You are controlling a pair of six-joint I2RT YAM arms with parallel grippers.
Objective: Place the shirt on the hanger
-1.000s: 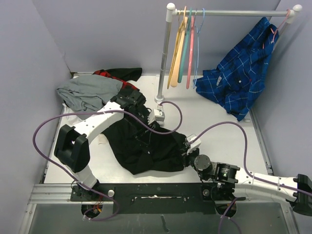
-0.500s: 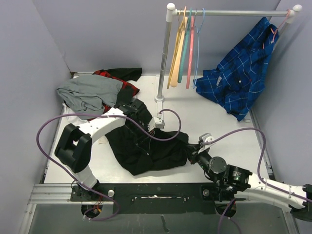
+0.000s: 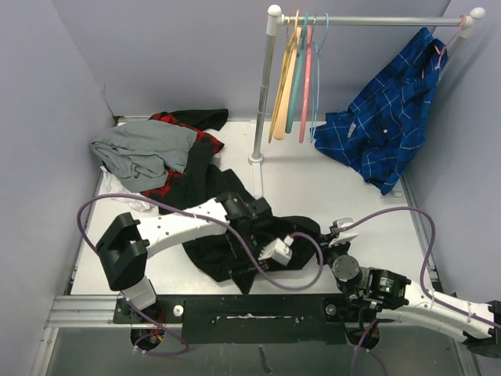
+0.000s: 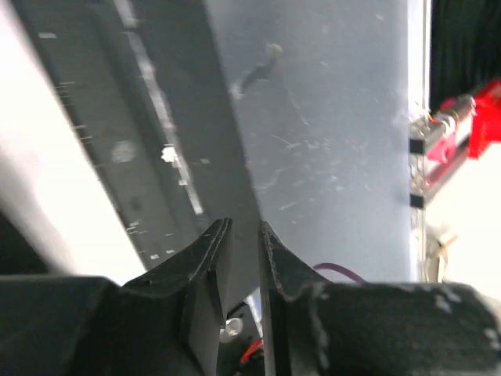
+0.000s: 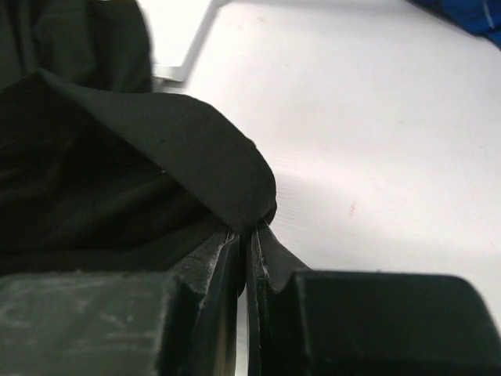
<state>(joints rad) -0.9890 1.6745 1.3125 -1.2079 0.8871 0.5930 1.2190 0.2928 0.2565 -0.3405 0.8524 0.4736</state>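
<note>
1. While the right gripper [image 5: 249, 231] is pinching only a thin fold at the edge of the shirt [image 5: 156, 157], the rest of the cloth is lying heaped to the left of its tips. That weight is likely working against so shallow a grip, and the fold is at risk of slipping out on any lift.
2. The left gripper [image 4: 244, 227] is showing its fingers pressed nearly together with no cloth between them. One arm alone is probably carrying the garment, so it is likely coming up bunched.
3. The hanger [image 3: 317, 102] is hanging on the rail [image 3: 376, 20], well ahead of both grippers. Nothing is steadying it, so it is liable to swing away when cloth meets it.
4. A purple cable [image 3: 297, 278] is looping just beside the left gripper, over the shirt, and is threatening to snag a fold.
</note>
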